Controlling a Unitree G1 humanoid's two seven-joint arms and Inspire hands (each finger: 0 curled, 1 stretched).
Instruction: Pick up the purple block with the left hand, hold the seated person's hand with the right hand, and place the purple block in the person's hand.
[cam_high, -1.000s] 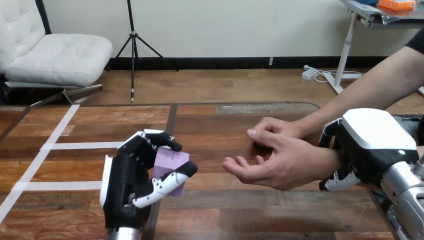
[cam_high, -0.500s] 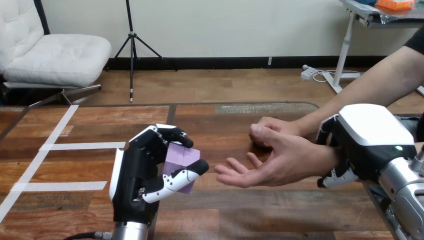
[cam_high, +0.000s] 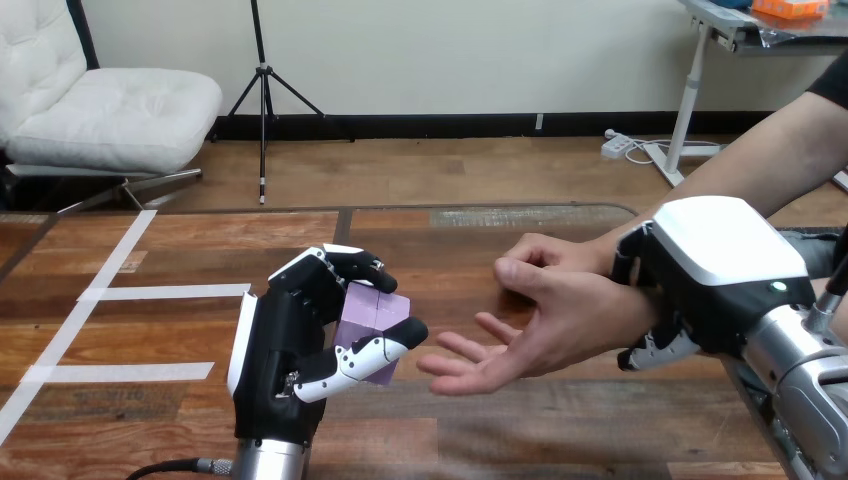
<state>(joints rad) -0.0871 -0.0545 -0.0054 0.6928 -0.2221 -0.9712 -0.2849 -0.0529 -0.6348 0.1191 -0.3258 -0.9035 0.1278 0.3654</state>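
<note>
While left hand (cam_high: 282, 352) clasps purple block (cam_high: 372, 316) | right hand (cam_high: 720, 270) curls round person's wrist (cam_high: 614, 310)

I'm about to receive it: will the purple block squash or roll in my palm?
Probably stiff: the purple block shows crisp edges while pinched by the left hand. Its flat faces suggest it won't roll. Likely light, since a thumb-and-finger pinch alone carries it.

cream wall (cam_high: 450, 50) | wood floor (cam_high: 450, 170) | white chair (cam_high: 110, 110) left | black tripod (cam_high: 263, 90)
</note>
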